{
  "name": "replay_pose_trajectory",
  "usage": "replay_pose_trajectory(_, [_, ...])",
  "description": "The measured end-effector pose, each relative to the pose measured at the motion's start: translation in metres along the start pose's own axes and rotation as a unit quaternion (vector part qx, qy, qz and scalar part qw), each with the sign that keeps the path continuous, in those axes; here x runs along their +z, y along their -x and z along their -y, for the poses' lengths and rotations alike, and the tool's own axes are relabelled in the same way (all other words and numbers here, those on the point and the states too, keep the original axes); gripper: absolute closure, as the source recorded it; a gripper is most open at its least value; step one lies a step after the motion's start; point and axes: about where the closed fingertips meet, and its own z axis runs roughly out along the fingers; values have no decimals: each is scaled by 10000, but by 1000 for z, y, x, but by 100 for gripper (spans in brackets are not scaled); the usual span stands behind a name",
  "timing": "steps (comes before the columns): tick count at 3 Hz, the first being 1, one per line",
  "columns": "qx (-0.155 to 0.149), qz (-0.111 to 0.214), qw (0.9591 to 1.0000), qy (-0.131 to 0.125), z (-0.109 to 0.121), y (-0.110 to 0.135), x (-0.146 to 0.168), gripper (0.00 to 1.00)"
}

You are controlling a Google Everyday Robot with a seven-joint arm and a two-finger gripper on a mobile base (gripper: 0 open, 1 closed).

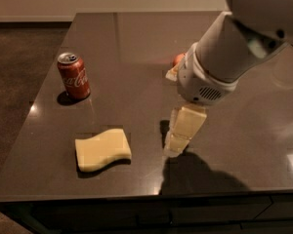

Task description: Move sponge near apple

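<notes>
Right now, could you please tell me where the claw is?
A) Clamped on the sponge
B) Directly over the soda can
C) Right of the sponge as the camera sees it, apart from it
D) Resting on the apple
C: the claw hangs low over the table, right of the sponge in the camera view, with bare tabletop between them. The soda can stands far off to the left.

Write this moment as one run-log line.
gripper beside flat pale-yellow foam sponge, not touching | small round red apple mostly hidden behind arm | red soda can upright
</notes>
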Motion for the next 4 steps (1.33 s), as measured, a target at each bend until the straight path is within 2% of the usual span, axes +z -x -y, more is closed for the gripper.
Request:
replay_pose_trajectory(3, [-406, 103, 9982, 434, -41, 45, 74, 0])
replay_pose_trajectory(4, [-509, 100, 9973, 524, -45, 58, 92, 0])
